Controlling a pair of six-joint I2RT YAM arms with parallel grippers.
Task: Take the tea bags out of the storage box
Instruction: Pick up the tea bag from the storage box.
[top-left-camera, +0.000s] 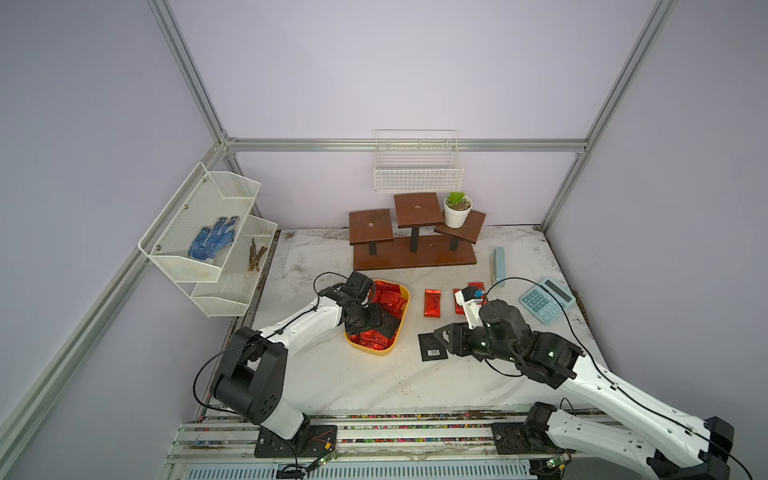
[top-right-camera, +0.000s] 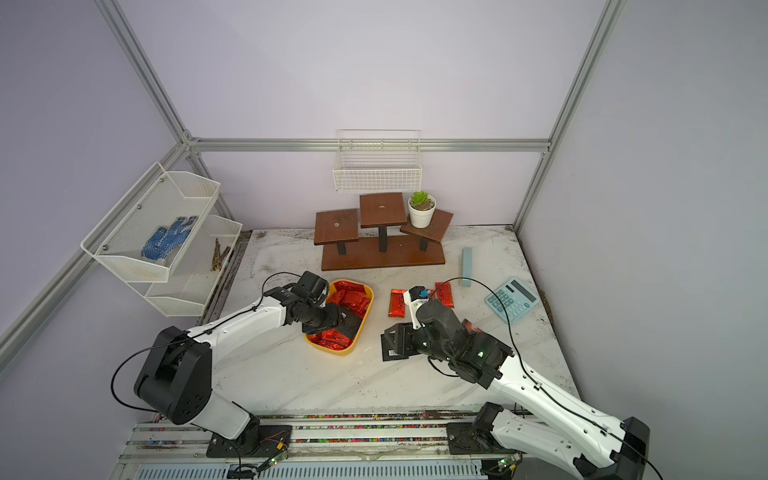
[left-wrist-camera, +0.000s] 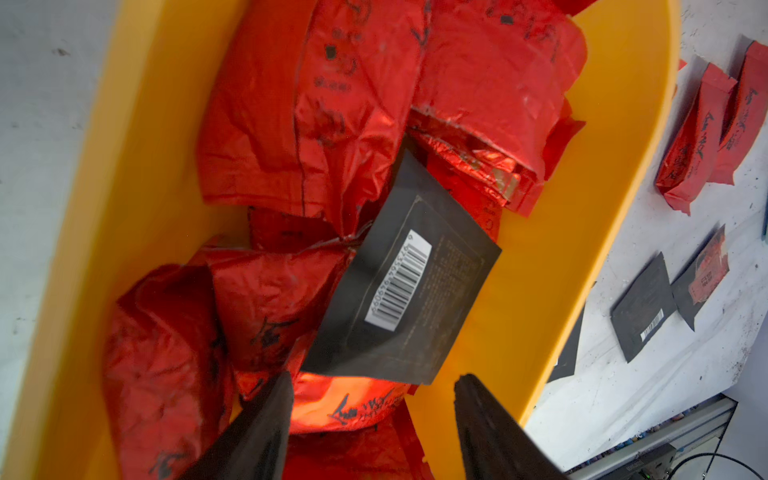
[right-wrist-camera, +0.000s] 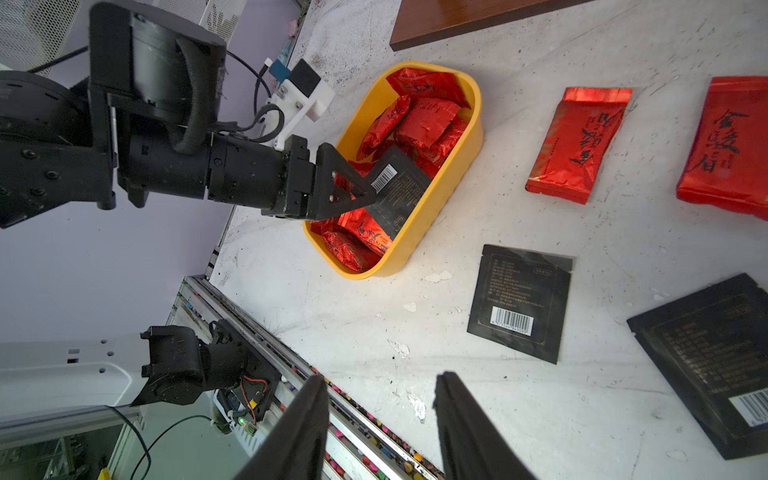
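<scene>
The yellow storage box (top-left-camera: 405, 305) (top-right-camera: 337, 352) (left-wrist-camera: 540, 291) (right-wrist-camera: 424, 224) lies left of the table's middle. It holds several red foil tea bags (top-left-camera: 388, 299) (left-wrist-camera: 311, 104) and a black barcode sachet (left-wrist-camera: 411, 282) (right-wrist-camera: 399, 187) lying on top of them. My left gripper (top-left-camera: 381, 319) (left-wrist-camera: 374, 382) hangs open inside the box, just short of the black sachet's edge and holding nothing. Out on the table lie red tea bags (top-left-camera: 432, 303) (right-wrist-camera: 577, 141) and black sachets (top-left-camera: 432, 349) (right-wrist-camera: 519, 303). My right gripper (top-left-camera: 441, 332) (right-wrist-camera: 380, 380) is open and empty low over the table by those black sachets.
At the back stands a brown wooden step stand (top-left-camera: 411, 245) with a potted plant (top-left-camera: 457, 210). A blue calculator (top-left-camera: 546, 299) and a pale bar (top-left-camera: 498, 264) lie at the right. White mesh shelves (top-left-camera: 208, 224) and a wire basket (top-left-camera: 417, 166) hang on the walls.
</scene>
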